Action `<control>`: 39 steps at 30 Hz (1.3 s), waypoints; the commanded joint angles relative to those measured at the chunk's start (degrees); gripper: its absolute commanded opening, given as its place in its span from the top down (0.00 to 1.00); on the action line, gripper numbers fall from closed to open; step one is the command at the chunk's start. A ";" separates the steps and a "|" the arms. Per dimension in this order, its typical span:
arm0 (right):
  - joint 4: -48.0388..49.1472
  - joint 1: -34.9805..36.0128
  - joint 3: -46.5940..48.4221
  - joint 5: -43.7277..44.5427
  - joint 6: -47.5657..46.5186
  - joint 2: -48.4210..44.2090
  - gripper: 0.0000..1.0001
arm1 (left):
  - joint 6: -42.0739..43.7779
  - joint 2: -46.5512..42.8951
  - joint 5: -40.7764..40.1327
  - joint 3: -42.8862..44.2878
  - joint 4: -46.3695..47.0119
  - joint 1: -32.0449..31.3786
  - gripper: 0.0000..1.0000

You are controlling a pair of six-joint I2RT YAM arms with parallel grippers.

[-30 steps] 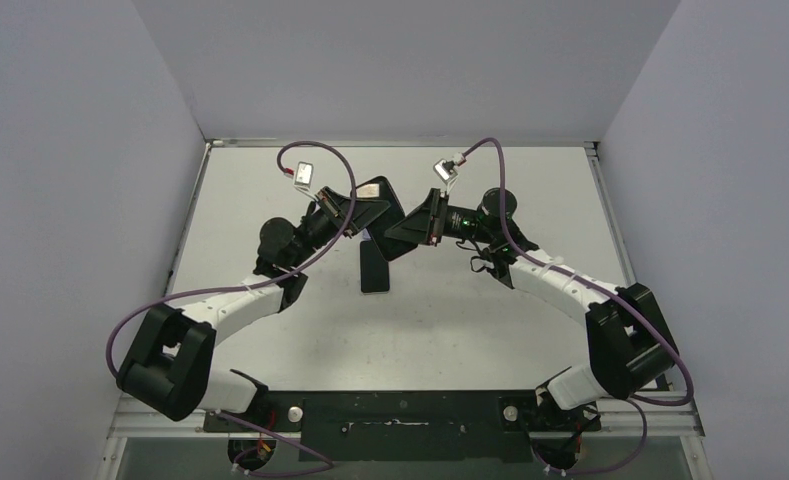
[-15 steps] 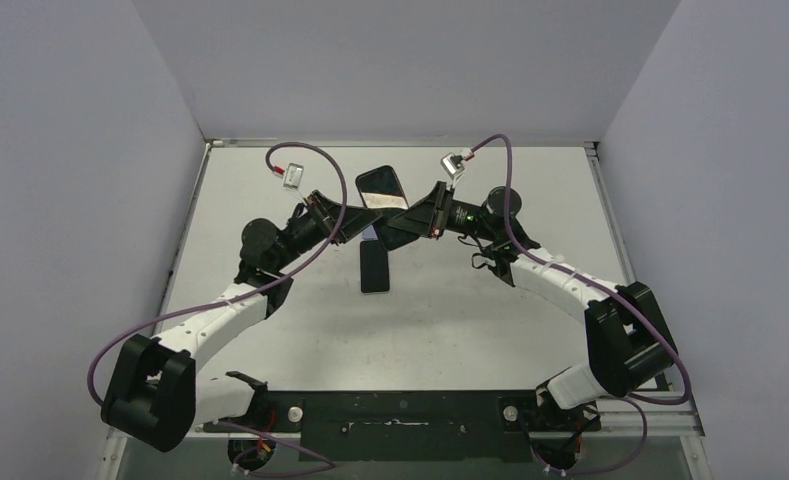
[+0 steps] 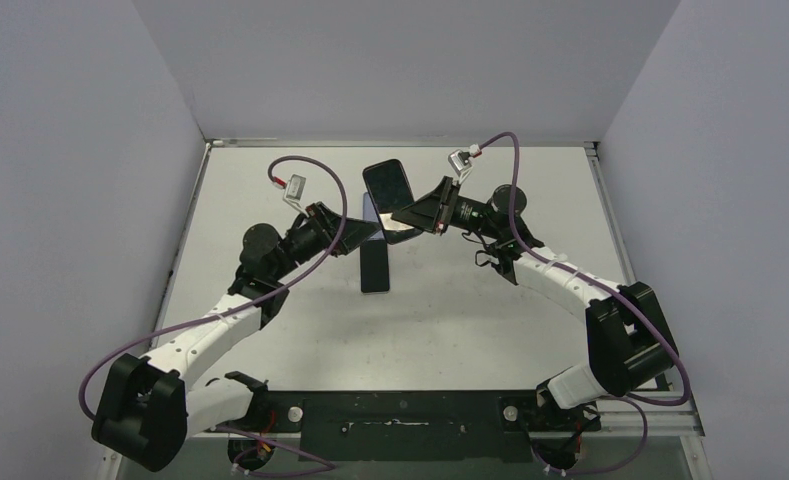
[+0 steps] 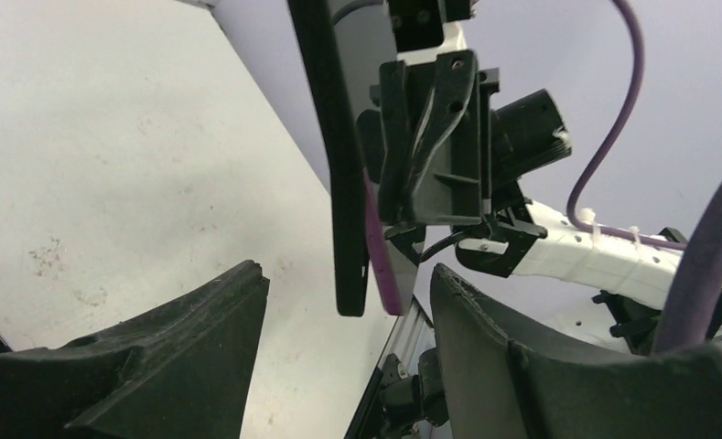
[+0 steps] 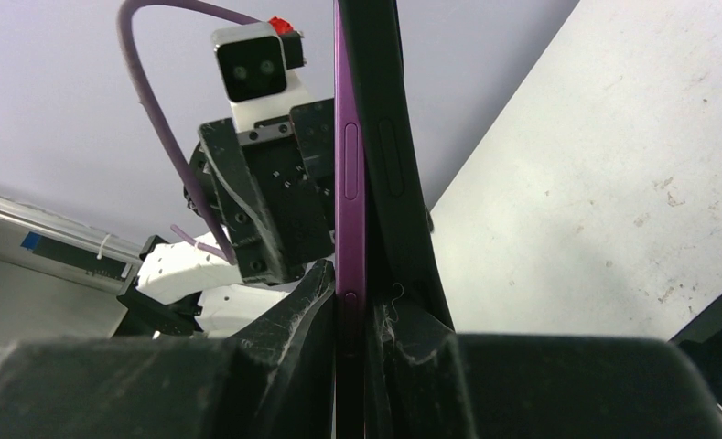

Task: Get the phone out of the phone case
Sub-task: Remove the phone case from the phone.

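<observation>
My right gripper (image 3: 412, 213) (image 5: 352, 304) is shut on the phone (image 3: 388, 183), held up off the table, lying flat. The right wrist view shows the phone's purple side (image 5: 349, 183) and the black phone case (image 5: 392, 155) pressed together between the fingers. In the left wrist view the case (image 4: 337, 183) and the purple phone edge (image 4: 382, 270) stand slightly apart at their lower end. My left gripper (image 3: 356, 233) (image 4: 348, 279) is open just left of and below them, holding nothing and not touching them.
A flat black rectangular slab (image 3: 374, 267) lies on the white table (image 3: 530, 190) under the two grippers. Purple cables (image 3: 320, 205) loop over both wrists. Grey walls close in the table at the back and sides.
My left gripper has opened, let go of the phone and case, and drawn back left and down. The right gripper has moved the phone slightly toward the back.
</observation>
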 commanded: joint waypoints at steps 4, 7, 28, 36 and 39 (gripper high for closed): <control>8.60 -0.18 3.79 1.08 1.53 -2.39 1.00 | 3.69 1.72 -1.78 0.29 -1.69 -2.78 0.48; 8.92 -0.23 3.89 1.07 1.73 -2.37 1.00 | 3.76 2.14 -2.35 0.08 -1.40 -3.14 0.55; 10.87 -0.71 4.00 0.64 2.96 -1.69 1.00 | 2.37 1.71 -7.96 -3.73 -2.29 -3.11 0.54; 10.83 -0.77 4.04 0.55 2.96 -1.62 1.00 | 3.17 1.80 -4.20 -3.69 3.95 -3.45 0.46; 10.79 -0.74 3.73 0.55 2.96 -1.67 1.00 | 3.53 1.83 -2.76 -3.54 6.57 -3.85 0.42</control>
